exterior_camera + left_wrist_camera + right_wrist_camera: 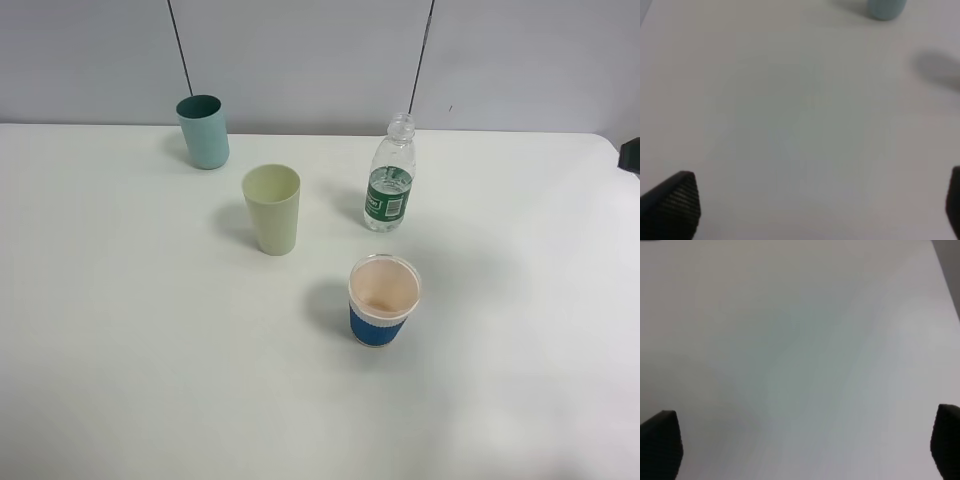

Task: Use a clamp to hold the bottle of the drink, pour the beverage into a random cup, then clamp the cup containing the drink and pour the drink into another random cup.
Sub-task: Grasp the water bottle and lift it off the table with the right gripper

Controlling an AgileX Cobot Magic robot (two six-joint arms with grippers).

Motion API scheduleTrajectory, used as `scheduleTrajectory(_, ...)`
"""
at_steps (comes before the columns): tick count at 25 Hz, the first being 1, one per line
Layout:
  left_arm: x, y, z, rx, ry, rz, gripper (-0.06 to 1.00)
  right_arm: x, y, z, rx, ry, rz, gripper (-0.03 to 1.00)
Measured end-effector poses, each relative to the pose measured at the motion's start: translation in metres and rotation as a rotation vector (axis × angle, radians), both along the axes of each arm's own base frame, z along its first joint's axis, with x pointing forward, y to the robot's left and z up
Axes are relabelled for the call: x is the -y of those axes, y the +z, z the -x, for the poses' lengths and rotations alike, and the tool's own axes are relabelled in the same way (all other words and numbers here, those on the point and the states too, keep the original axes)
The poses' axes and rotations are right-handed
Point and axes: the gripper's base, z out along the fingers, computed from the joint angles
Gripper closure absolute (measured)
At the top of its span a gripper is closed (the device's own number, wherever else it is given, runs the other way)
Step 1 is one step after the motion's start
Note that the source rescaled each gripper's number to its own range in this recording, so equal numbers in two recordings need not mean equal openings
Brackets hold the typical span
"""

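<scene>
Left pincer (820,200) and right pincer (805,440) gape wide; bottle (389,180) seemingly uncapped.

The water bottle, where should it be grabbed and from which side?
Around the labelled lower body of the bottle, coming in level from the right arm's side. It stands upright, and that straight round section suits a side pinch better than the narrow neck; the pale green cup and blue-sleeved cup sit left and in front.
</scene>
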Motion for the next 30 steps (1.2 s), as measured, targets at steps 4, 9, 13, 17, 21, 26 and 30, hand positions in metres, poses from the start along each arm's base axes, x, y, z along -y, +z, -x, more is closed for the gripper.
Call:
scheduleTrajectory(4, 0.0, 0.0, 0.0, 0.0, 0.0, 0.0, -0.06, 0.001, -0.016, -0.026, -0.029, 0.005, 0.001, -0.03)
scheduleTrajectory(9, 0.0, 0.0, 0.0, 0.0, 0.0, 0.0, -0.06, 0.003, -0.038, -0.047, -0.093, 0.008, -0.003, -0.03)
scheduleTrajectory(13, 0.0, 0.0, 0.0, 0.0, 0.0, 0.0, -0.06, 0.003, -0.052, -0.059, -0.12, 0.009, -0.005, -0.03)
scheduleTrajectory(17, 0.0, 0.0, 0.0, 0.0, 0.0, 0.0, -0.06, 0.004, -0.06, -0.069, -0.115, 0.026, 0.022, -0.03)
scheduleTrajectory(21, 0.0, 0.0, 0.0, 0.0, 0.0, 0.0, -0.06, -0.001, -0.069, -0.078, -0.112, 0.07, 0.05, -0.03)
scheduleTrajectory(26, 0.0, 0.0, 0.0, 0.0, 0.0, 0.0, -0.06, -0.022, -0.081, -0.09, -0.089, 0.163, 0.06, -0.03)
scheduleTrajectory(30, 0.0, 0.0, 0.0, 0.0, 0.0, 0.0, -0.06, -0.041, -0.095, -0.1, -0.076, 0.237, 0.058, -0.03)
